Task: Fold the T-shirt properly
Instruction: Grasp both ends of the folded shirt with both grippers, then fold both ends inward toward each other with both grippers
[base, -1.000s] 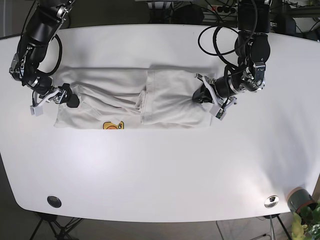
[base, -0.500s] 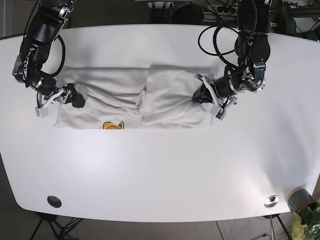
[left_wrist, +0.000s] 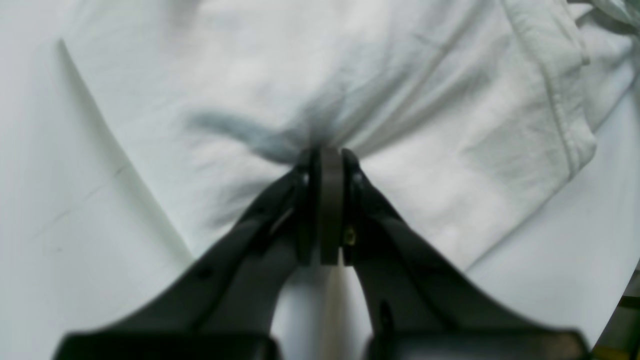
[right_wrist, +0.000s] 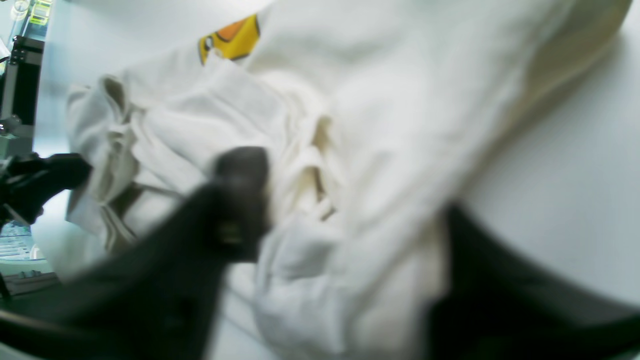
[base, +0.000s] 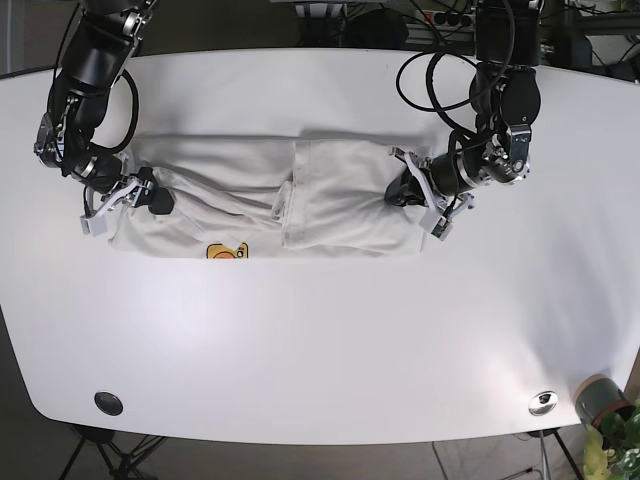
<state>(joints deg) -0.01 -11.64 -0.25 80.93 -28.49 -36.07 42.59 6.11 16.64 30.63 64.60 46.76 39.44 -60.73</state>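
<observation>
The T-shirt (base: 265, 196) lies stretched across the far half of the white tabletop (base: 320, 340), one end already folded inward as a neat panel, the other end lumpy with the yellow print (base: 227, 251) peeking out at the near hem

Left gripper (left_wrist: 325, 157) is clamped tight on a pinch of cloth at the folded panel's outer edge, creases fanning out from the jaws. Right gripper (base: 150, 198) sits at the opposite, bunched end; the wrist view shows one dark finger (right_wrist: 240, 190) pressed into the rumpled folds with fabric heaped between the jaws, which stand apart, so I read it as spread around the cloth rather than clamped

Here is the worry: the left pinch looks thin, perhaps only the top layer. Pull from there and the panel could peel open instead of travelling whole. On the other side, the bundle is loose; close on the wrong layers and the sleeve gets trapped inside, leaving a lump. And if both arms tug outward together, the finished fold drags askew
</observation>
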